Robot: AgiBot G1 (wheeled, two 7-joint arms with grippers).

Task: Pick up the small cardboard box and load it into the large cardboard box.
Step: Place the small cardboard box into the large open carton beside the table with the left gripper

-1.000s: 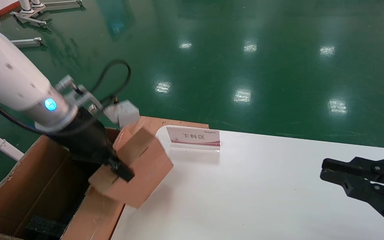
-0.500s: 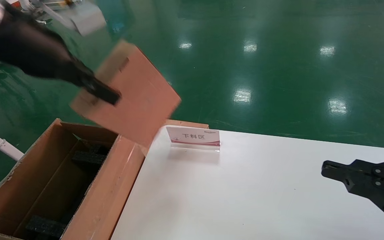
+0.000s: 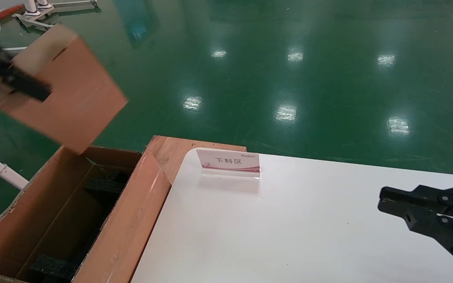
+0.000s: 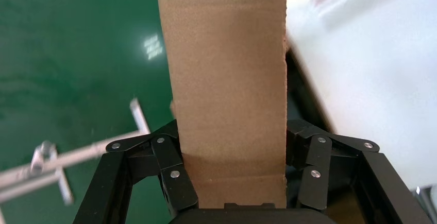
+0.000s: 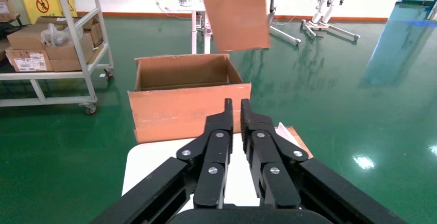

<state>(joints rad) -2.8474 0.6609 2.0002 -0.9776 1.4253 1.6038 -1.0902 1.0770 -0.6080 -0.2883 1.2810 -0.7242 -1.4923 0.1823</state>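
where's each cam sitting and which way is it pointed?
Head: on the head, facing forward and down at the white table and large cardboard box; right gripper shows.
Left wrist: along the left gripper, shut on the small cardboard box.
Right wrist: over shut fingers toward both boxes.
Shared: the small box.

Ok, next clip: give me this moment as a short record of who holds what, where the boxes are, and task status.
left tool: shut on the small cardboard box, held in the air
small cardboard box position: above the far end of the large cardboard box, not inside
large cardboard box: open, black foam blocks inside, beside the white table
right tool: shut, empty, parked over the table
table sign: standing
status: loading not yet done
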